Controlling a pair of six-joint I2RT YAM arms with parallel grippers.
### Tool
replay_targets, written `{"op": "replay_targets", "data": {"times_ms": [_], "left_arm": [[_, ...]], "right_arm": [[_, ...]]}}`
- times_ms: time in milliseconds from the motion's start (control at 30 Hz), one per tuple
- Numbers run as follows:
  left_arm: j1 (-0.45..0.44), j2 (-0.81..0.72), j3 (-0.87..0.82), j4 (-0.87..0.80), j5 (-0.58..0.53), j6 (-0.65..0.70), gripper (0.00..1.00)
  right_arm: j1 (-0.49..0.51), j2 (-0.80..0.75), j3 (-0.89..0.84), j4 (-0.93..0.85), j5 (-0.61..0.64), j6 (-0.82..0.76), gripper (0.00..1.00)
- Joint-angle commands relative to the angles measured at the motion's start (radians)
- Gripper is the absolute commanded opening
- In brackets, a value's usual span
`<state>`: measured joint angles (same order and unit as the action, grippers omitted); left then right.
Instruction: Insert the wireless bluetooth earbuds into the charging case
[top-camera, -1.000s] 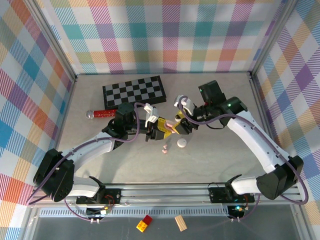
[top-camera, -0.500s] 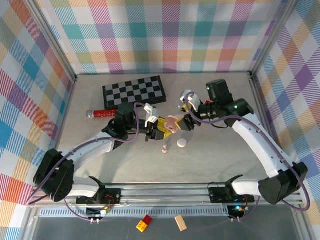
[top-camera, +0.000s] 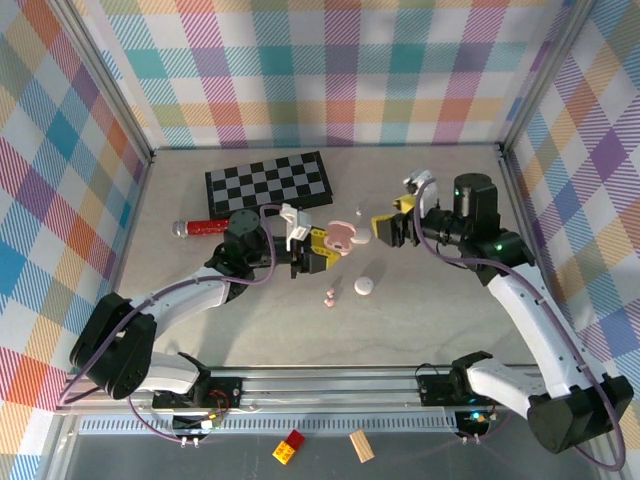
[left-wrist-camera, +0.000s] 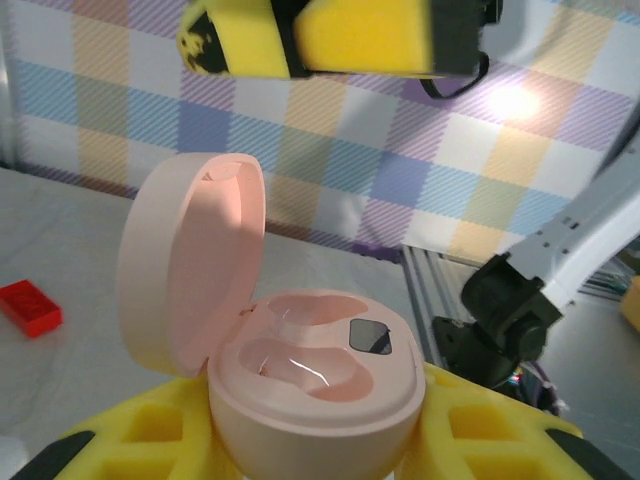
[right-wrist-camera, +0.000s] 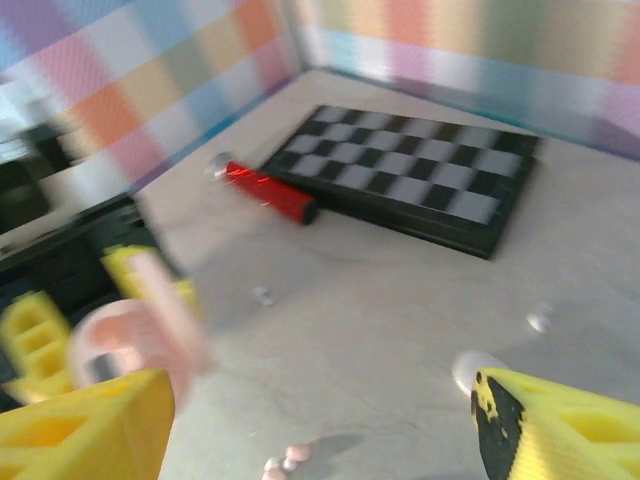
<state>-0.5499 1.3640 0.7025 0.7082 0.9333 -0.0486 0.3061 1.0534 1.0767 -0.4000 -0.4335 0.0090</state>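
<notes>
My left gripper (top-camera: 322, 247) is shut on the pink charging case (top-camera: 343, 236), held well above the table. The case (left-wrist-camera: 310, 375) sits between the yellow pads (left-wrist-camera: 130, 440) with its lid (left-wrist-camera: 190, 265) swung up and both wells bare. To its right my right gripper (top-camera: 392, 228) hangs open with nothing in it, apart from the case; its yellow fingers (right-wrist-camera: 85, 430) frame blurred table. Two pale pink earbuds (top-camera: 329, 296) lie on the table below the case, also blurred as the pink earbuds (right-wrist-camera: 285, 460). A tiny white earbud (top-camera: 358, 212) lies behind the case.
A white pebble-like case (top-camera: 364, 287) lies right of the pink buds. A folded chessboard (top-camera: 268, 182) and a red cylinder (top-camera: 205, 227) lie at the back left. A red brick (top-camera: 290, 447) and a wooden block (top-camera: 361, 446) sit below the front rail.
My right gripper has pulled back to the right, away from the pink case, and its jaws have widened. The left gripper keeps holding the case in the same place.
</notes>
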Motion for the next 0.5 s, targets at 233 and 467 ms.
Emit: {"op": "replay_targets", "data": {"times_ms": [233, 467], "left_arm": [[0.079, -0.033, -0.056, 0.134, -0.073, -0.037, 0.34], [0.123, -0.044, -0.088, 0.206, -0.099, -0.086, 0.34]], "right_arm": [[0.023, 0.202, -0.207, 0.143, 0.088, 0.574, 0.73], [0.164, 0.416, -0.171, 0.137, 0.058, 0.554, 0.72]]}}
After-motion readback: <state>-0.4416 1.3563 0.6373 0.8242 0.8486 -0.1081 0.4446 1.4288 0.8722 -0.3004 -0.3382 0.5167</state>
